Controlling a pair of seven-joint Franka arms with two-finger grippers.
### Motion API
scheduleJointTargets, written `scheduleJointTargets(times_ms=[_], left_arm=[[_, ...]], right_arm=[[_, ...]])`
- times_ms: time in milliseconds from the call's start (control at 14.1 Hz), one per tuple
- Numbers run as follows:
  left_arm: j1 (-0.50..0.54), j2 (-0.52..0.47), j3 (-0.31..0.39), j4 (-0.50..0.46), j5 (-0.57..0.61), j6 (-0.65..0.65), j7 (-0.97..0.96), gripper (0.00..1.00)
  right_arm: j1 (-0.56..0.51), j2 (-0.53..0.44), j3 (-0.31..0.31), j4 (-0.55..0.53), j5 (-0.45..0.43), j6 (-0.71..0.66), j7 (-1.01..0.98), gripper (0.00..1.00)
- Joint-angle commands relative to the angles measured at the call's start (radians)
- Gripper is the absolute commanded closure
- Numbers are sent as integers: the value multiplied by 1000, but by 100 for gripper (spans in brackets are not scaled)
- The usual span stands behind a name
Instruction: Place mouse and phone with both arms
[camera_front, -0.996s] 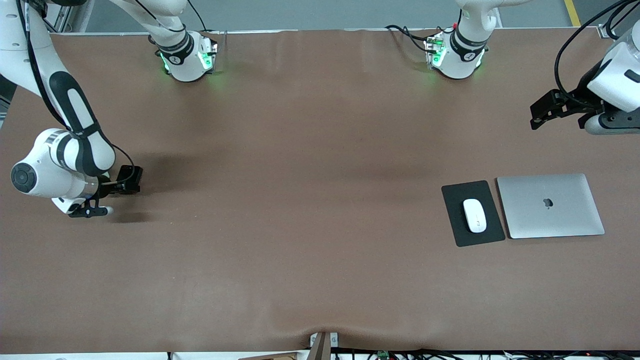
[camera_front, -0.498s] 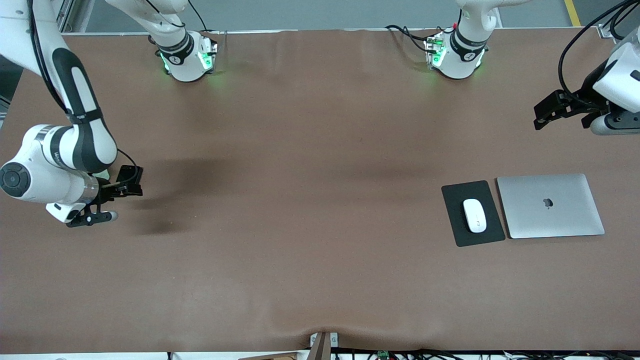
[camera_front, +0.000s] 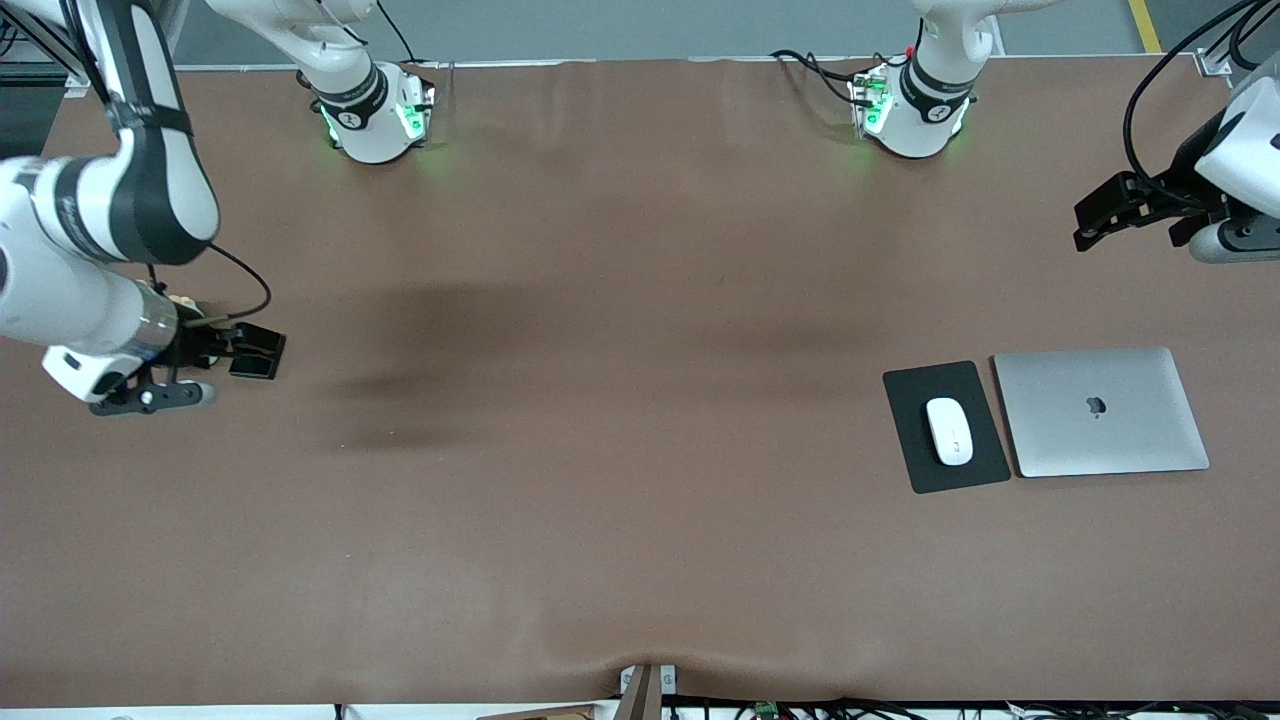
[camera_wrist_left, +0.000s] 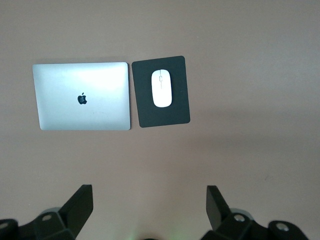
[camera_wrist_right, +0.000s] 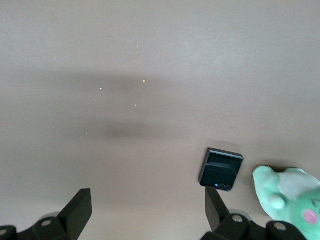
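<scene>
Both grippers, left (camera_wrist_left: 146, 210) & right (camera_wrist_right: 145, 210): jaws wide apart, holding nothing.

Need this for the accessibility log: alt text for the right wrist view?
A small glossy black rectangular phone lies flat on the brown table, beside a pale green plush toy at the picture's edge. The right pincer hangs open above the table, holding nothing.
</scene>
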Motion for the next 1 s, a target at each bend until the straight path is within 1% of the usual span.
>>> scheduleJointTargets(times_ms=[0, 142, 213, 356, 711, 925], left_arm=[[-3, -22, 4, -8, -9, -13, -14, 0], [-3, -22, -1, -8, -8, -13, -15, 0], [-7, -22, -7, -7, -5, -13, -20, 0], [-10, -20, -10, 1, -2, -13, -38, 0], [-11, -15, -10, 10, -2, -13, -40, 0], [-7, -19, -9, 8, -2, -15, -41, 0]], right_arm=[[-6, -56, 0, 54, -3, -117, 7, 0], [-3, -56, 2, 149, 0, -258, 16, 0], [-6, -61, 0, 171, 18, -292, 16, 0], [-7, -107, -3, 177, 63, -314, 14, 0], [2, -210, 5, 174, 70, -397, 62, 0], [40, -240, 11, 174, 67, -415, 111, 0]])
